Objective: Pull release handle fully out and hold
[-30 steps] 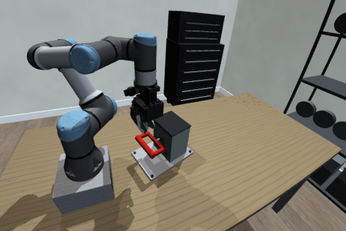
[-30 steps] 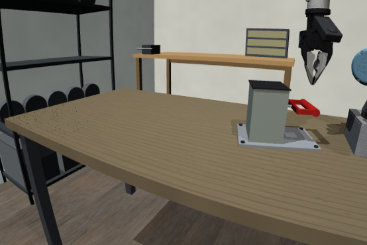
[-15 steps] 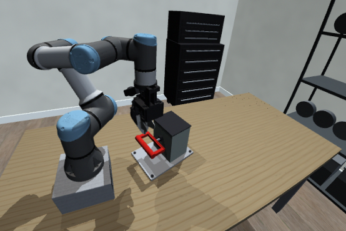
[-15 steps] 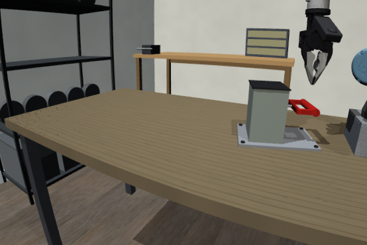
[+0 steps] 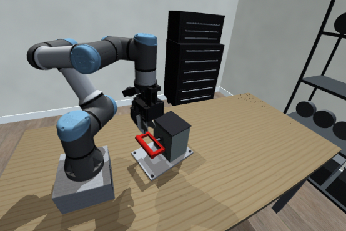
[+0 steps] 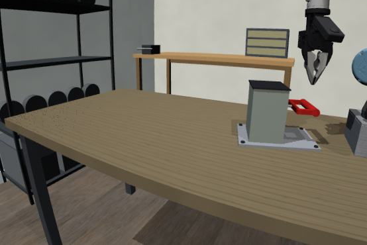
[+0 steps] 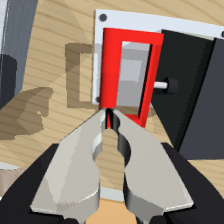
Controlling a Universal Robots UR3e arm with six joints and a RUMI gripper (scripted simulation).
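The red release handle [image 5: 150,145] is a rectangular loop on a thin rod that comes out of a grey box with a black top [image 5: 173,138]. The box stands on a pale baseplate [image 5: 162,161] on the wooden table. The handle also shows in the exterior view [image 6: 304,107] and in the wrist view [image 7: 129,75]. My gripper [image 6: 314,81] hangs in the air above the handle, fingers pointing down and shut on nothing. In the wrist view the closed fingertips [image 7: 111,120] line up over the near bar of the handle. There is a clear gap between tips and handle.
The arm's base block [image 5: 82,185] stands on the table left of the baseplate. A black drawer cabinet [image 5: 193,58] stands behind the table. A shelf rack with dark weights [image 6: 50,50] stands at the side, and a second table [image 6: 212,58] stands by the wall.
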